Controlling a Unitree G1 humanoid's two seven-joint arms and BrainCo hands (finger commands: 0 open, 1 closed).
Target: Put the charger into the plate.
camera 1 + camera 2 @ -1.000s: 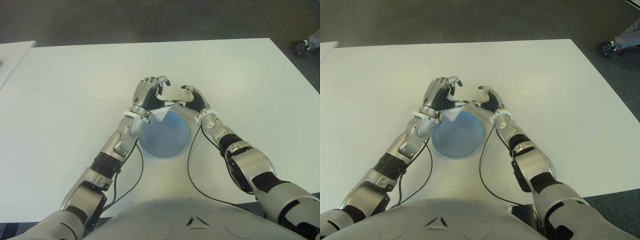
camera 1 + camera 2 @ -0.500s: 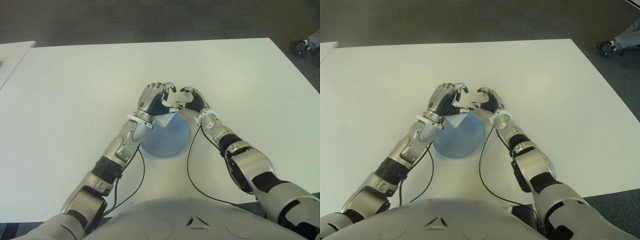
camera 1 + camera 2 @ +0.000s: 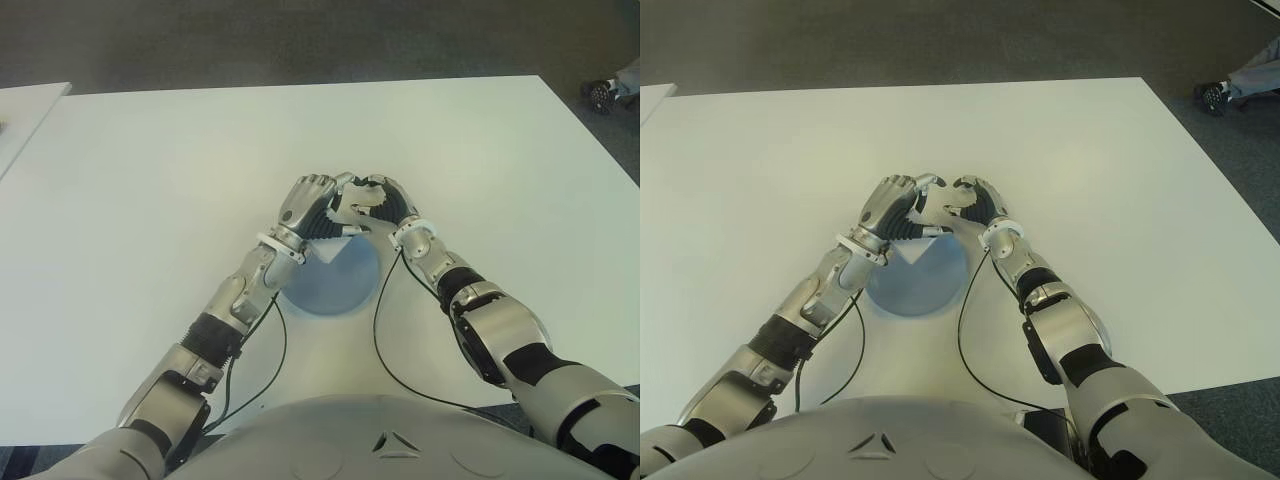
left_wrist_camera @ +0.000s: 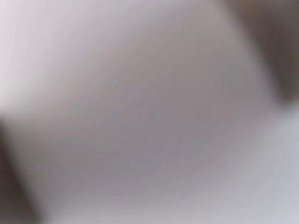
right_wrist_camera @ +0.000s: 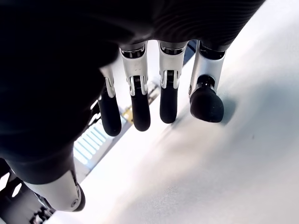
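A round blue plate [image 3: 335, 288] lies on the white table just in front of my body. My left hand [image 3: 308, 205] hovers over the plate's far rim, shut on a white charger [image 3: 337, 246] whose corner sticks out below the fingers. In the left wrist view the charger [image 4: 140, 107] fills the picture as a pale blur. My right hand [image 3: 378, 200] is right beside the left hand, on its right, almost touching it. Its fingers [image 5: 168, 100] hang relaxed above the table and hold nothing.
The white table [image 3: 150, 180] spreads wide to the left, right and far side of the plate. A second white table [image 3: 25, 105] shows at the far left edge. Someone's shoe [image 3: 605, 92] is on the dark floor at the top right. Black cables [image 3: 378, 320] hang from both wrists.
My left hand has carried the charger rightwards and towards me, over the plate's far rim, ending up against the right hand. The right hand has hardly moved.
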